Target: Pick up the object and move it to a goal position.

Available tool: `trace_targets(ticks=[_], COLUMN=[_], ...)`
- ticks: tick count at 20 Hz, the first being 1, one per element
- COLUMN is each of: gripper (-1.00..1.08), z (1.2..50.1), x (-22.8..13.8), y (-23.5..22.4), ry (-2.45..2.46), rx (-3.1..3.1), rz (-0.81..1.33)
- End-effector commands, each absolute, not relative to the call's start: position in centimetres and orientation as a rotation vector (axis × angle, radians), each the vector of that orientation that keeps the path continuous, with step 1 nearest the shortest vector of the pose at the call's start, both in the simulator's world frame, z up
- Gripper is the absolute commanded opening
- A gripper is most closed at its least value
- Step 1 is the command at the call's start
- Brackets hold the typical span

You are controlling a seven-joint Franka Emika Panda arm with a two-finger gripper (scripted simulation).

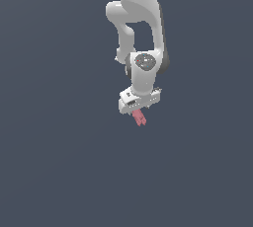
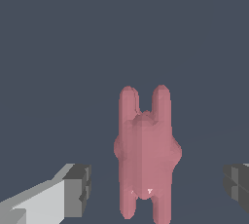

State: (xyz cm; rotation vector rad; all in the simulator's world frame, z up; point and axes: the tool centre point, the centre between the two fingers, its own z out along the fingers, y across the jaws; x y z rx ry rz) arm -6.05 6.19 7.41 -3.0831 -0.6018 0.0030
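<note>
The object is a small pinkish-red elongated blocky piece with two prongs at each end. In the exterior view it shows just below the white hand of my gripper. In the wrist view the object lies between my two fingers. One dark finger pad and the other stand far apart, each with a clear gap to the object. My gripper is open and holds nothing.
A plain dark grey surface fills the scene around the arm. No other objects, containers or edges show in either view.
</note>
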Motion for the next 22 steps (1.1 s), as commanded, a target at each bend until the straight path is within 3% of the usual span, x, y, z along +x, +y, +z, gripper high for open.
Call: trace_targets(ticks=[1, 18, 19, 22], gripper=[1.0, 1.0, -1.0, -1.0], z=[7.4, 2.3, 2.3, 2.3], x=[-6.0, -6.1, -6.1, -6.1], y=[6.2, 6.2, 6.2, 6.2], ry=[-0.602, -0.609, -0.609, -0.609], rx=[-3.083, -3.082, -3.082, -3.082], rz=[0.002, 0.0, 0.0, 0.0])
